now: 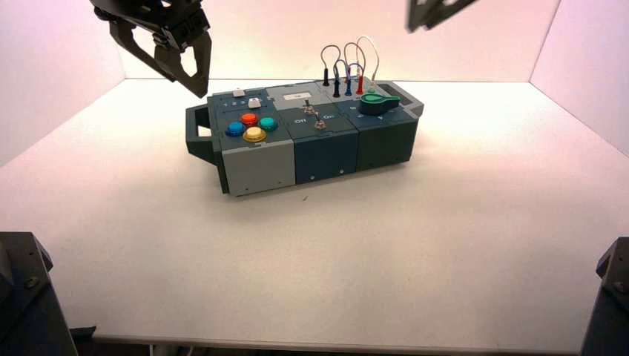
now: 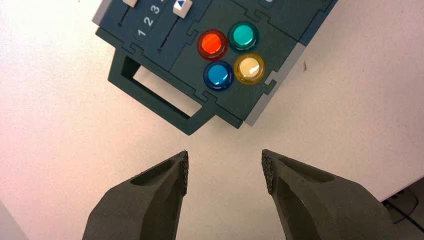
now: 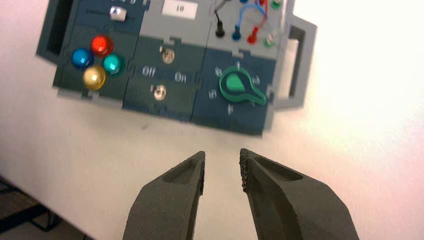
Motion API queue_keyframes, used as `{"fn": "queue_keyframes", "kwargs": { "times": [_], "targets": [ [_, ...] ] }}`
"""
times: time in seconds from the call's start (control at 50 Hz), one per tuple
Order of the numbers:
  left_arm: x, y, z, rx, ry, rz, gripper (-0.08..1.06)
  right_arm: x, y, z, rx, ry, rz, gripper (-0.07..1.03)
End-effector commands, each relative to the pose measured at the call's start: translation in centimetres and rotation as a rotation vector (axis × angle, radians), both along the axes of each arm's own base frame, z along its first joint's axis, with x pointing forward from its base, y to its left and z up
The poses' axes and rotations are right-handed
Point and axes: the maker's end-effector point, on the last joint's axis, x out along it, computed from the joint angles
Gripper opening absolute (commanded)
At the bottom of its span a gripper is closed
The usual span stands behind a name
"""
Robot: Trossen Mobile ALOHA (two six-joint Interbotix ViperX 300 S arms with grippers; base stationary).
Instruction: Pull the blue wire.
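Observation:
The blue wire [image 1: 348, 87] stands plugged into the back right part of the control box [image 1: 256, 167], between a black plug and a red plug. In the right wrist view its blue plug [image 3: 236, 35] sits beside the red plug [image 3: 253, 36]. My right gripper [image 3: 222, 172] hovers open and empty well above the table in front of the box; in the high view only a piece of the right gripper [image 1: 434, 11] shows at the top edge. My left gripper [image 1: 189, 78] hangs open and empty above the box's left end, and in its own view the left gripper [image 2: 225, 172] is over bare table.
A green knob [image 3: 240, 86] sits on the box in front of the plugs. Two toggle switches [image 3: 160, 91] occupy the middle section. Red, green, blue and yellow buttons [image 2: 231, 56] cluster at the left end, near a handle [image 2: 155, 95]. Other looped wires [image 1: 331, 52] rise behind.

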Motion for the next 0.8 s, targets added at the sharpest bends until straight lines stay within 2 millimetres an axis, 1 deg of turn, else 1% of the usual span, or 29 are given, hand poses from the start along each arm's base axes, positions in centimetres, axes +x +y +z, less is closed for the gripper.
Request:
{"fn": "queue_keyframes", "kwargs": {
  "times": [0.02, 0.1, 0.16, 0.36, 0.42, 0.5, 0.68, 0.8],
  "targets": [
    [0.4, -0.2, 0.5, -0.010, -0.015, 0.001, 0.76, 3.3, 2.1, 0.5, 0.009, -0.015, 0.007, 0.39],
    [0.4, -0.2, 0.3, -0.006, -0.010, 0.001, 0.76, 4.6, 2.9, -0.4, 0.000, 0.005, 0.008, 0.39],
    [0.4, -0.2, 0.3, -0.005, -0.009, 0.001, 0.76, 5.5, 3.4, -1.4, -0.011, 0.025, 0.008, 0.39],
    [0.4, -0.2, 0.2, -0.003, -0.005, 0.001, 0.76, 7.6, 4.5, -4.1, -0.037, 0.069, 0.010, 0.39],
    [0.4, -0.2, 0.2, -0.002, -0.005, 0.000, 0.76, 8.2, 4.8, -5.0, -0.045, 0.080, 0.013, 0.37],
    [0.4, -0.2, 0.2, -0.003, -0.005, 0.001, 0.76, 8.9, 5.2, -5.6, -0.048, 0.085, 0.014, 0.34],
    [0.5, -0.2, 0.2, -0.004, -0.006, 0.001, 0.76, 10.1, 5.7, -6.7, -0.059, 0.093, 0.015, 0.34],
    [0.5, -0.2, 0.2, -0.004, -0.006, 0.001, 0.76, 11.0, 6.1, -7.0, -0.058, 0.089, 0.014, 0.31]
  ]
}}
